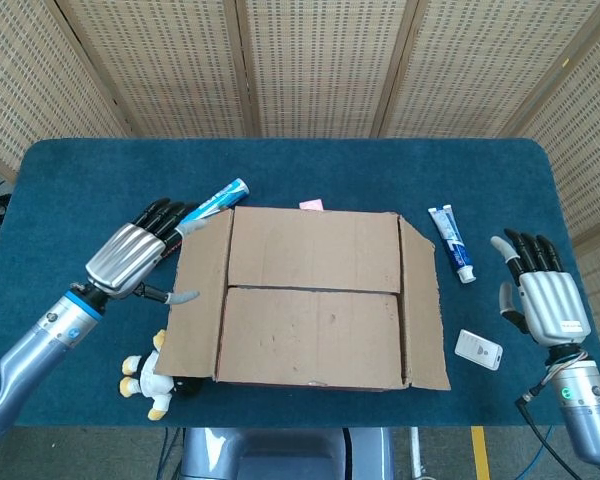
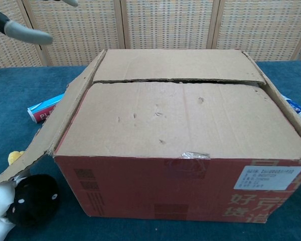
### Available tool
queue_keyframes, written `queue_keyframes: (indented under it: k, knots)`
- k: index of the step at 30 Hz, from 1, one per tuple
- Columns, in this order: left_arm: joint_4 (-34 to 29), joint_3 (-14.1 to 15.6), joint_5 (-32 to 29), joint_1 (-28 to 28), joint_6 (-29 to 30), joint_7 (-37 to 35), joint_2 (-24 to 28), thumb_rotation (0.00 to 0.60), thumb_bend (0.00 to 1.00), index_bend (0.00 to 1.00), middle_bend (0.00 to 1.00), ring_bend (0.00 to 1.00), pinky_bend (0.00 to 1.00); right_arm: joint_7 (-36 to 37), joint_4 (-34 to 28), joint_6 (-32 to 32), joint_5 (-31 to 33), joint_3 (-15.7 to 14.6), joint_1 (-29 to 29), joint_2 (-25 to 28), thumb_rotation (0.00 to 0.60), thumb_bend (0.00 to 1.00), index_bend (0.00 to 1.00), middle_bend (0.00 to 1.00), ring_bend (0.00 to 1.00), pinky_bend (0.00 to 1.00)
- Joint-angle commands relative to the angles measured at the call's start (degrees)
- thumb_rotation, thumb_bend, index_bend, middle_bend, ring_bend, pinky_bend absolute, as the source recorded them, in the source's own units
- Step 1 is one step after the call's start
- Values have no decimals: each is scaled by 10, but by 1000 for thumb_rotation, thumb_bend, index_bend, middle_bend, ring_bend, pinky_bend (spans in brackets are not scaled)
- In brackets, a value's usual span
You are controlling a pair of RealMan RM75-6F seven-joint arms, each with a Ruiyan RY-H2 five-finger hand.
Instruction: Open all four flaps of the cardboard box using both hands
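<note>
A blue table (image 1: 310, 165) stood in front of a woven screen wall (image 1: 320, 65). A red and blue toothpaste box (image 1: 212, 202) lay on the left part of the table. A white and blue toothpaste tube (image 1: 450, 241) lay on the right. Near it lay a small white remote (image 1: 478, 349). A little black and white plush toy (image 1: 152, 380) lay at the front left. A bit of pink paper (image 1: 311, 204) peeked out at the back.
</note>
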Motion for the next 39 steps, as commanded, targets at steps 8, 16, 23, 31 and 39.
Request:
queue_keyframes:
  k: [8, 16, 23, 31, 39]
  knots:
    - [-4, -25, -70, -32, -14, 99, -70, 497, 178, 36, 0, 0, 0, 7, 8, 5, 1, 0, -6, -5, 600, 721, 100, 51, 0, 0]
    - [26, -32, -132, -63, -30, 160, -141, 500, 178, 32, 0, 0, 0, 18, 17, 1, 6, 1, -8, -5, 600, 720, 100, 50, 0, 0]
    - [49, -39, -167, -80, -26, 193, -184, 501, 178, 32, 0, 0, 0, 24, 21, 1, 7, 1, -10, -4, 600, 719, 100, 51, 0, 0]
    - [63, -44, -193, -94, -27, 212, -207, 500, 177, 32, 0, 0, 0, 33, 25, 5, 10, 2, -17, 0, 600, 719, 99, 50, 0, 0]
    - [66, -42, -196, -98, -22, 218, -214, 501, 177, 32, 0, 0, 0, 41, 29, 4, 8, 3, -18, 0, 600, 718, 99, 50, 0, 0]
